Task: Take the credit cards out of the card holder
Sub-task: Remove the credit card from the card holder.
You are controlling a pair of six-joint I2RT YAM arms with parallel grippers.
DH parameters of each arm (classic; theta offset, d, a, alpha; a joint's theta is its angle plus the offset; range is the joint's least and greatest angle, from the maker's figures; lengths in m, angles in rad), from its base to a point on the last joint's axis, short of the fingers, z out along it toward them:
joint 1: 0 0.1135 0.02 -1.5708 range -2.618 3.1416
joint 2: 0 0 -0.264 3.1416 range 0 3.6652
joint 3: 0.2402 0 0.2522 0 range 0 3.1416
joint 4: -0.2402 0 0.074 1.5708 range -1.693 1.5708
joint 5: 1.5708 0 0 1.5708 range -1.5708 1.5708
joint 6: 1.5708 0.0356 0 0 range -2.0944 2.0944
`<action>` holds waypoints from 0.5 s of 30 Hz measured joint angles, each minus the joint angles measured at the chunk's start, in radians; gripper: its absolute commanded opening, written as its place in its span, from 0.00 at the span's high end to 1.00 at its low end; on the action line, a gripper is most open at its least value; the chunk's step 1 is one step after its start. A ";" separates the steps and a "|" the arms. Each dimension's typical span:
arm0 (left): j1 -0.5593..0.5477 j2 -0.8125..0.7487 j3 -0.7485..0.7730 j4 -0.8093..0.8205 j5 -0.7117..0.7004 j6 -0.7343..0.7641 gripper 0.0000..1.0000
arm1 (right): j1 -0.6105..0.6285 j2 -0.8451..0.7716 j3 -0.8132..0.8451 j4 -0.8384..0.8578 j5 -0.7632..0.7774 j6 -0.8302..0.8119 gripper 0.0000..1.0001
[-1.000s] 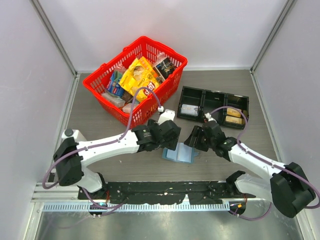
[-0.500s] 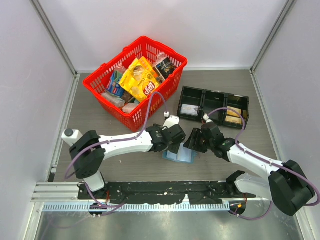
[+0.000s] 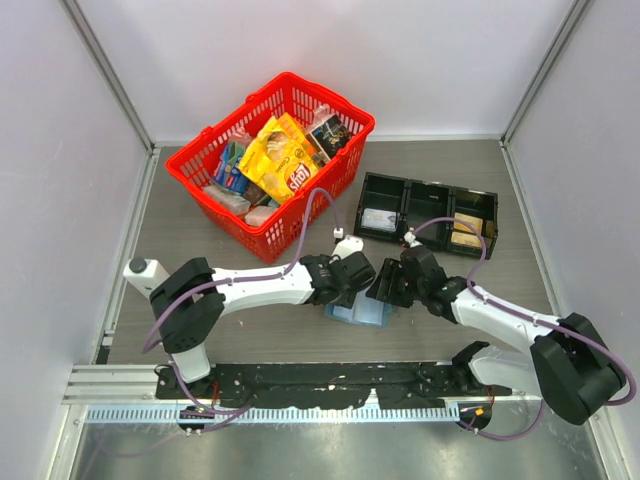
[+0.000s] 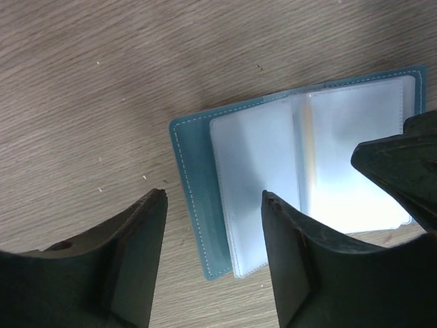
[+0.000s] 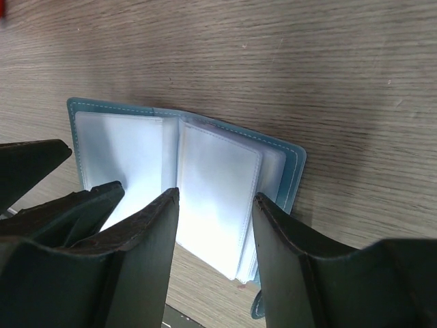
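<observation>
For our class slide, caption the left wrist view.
Left gripper, fingers apart, above the open blue card holder on the wooden table.

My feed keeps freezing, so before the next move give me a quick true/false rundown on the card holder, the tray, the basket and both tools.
1. The card holder lies open on the table. True.
2. The left tool has lifted the card holder off the table. False: its fingers are apart, hanging over the holder's edge, and the holder lies flat.
3. Tan-gold credit cards lie in the right-hand compartment of the black tray. True.
4. The red basket is empty. False: it is full of snack packs.
5. The right tool hangs over the black tray. False: it is over the open card holder, facing the left tool.
</observation>
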 measured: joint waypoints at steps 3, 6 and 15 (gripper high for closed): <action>0.000 0.005 0.000 0.008 0.017 -0.001 0.53 | 0.000 0.002 -0.006 0.005 -0.001 0.000 0.48; 0.002 0.005 0.000 0.011 0.027 0.000 0.63 | 0.001 0.002 -0.006 0.009 -0.003 0.000 0.49; 0.010 0.005 -0.010 0.008 0.031 0.005 0.90 | 0.001 0.012 -0.008 0.029 -0.022 0.000 0.50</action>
